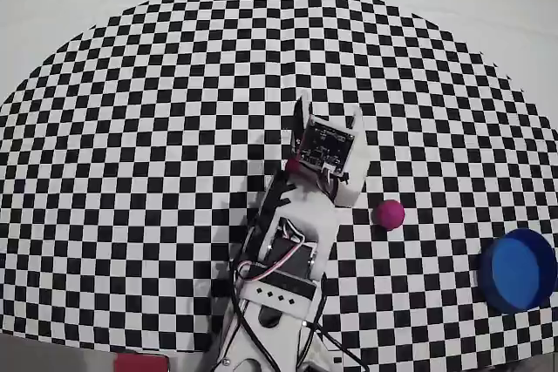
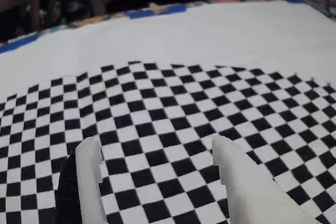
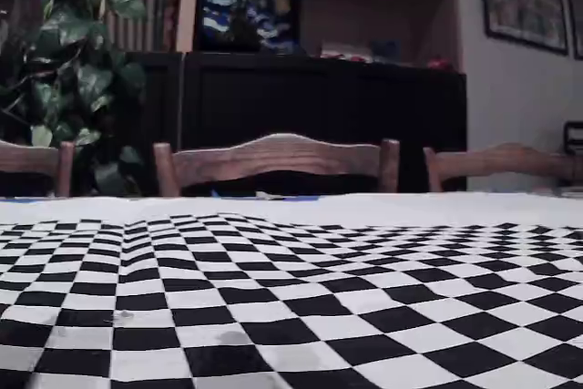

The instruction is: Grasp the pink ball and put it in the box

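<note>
The pink ball [image 1: 389, 213] lies free on the checkered mat [image 1: 174, 128] in the overhead view, just to the right of the arm's wrist and well apart from the round blue box [image 1: 518, 270], which stands near the mat's lower right edge. The gripper [image 1: 327, 117] hangs above the mat left of and beyond the ball, touching neither ball nor box; in the wrist view its white fingers [image 2: 89, 182] stand spread with only bare squares between them. The fixed view shows the mat, wooden chair backs [image 3: 278, 157] and a leafy plant [image 3: 64, 70] behind the table, without ball or arm.
</note>
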### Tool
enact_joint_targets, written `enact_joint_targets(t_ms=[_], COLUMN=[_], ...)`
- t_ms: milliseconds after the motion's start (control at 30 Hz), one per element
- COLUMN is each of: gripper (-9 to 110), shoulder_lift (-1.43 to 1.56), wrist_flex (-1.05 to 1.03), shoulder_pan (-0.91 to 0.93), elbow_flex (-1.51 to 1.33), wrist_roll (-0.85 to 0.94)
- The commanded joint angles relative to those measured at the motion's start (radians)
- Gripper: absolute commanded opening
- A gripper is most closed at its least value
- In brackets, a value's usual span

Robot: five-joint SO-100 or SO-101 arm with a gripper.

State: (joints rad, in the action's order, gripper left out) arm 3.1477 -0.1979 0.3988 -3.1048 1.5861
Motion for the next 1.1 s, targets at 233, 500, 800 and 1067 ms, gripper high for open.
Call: enact_joint_targets(t_ms=[233, 500, 800, 1067], gripper=[24, 24, 24, 24], shoulder_lift=[-0.034, -0.034, -0.048, -0.055], wrist_flex=[0.032, 0.032, 0.028, 0.026], shoulder_pan=[0.186, 0.293, 0.371, 0.420], elbow_flex=[-0.008, -0.008, -0.008, -0.008], wrist_roll=[0.006, 0.006, 0.006, 0.006])
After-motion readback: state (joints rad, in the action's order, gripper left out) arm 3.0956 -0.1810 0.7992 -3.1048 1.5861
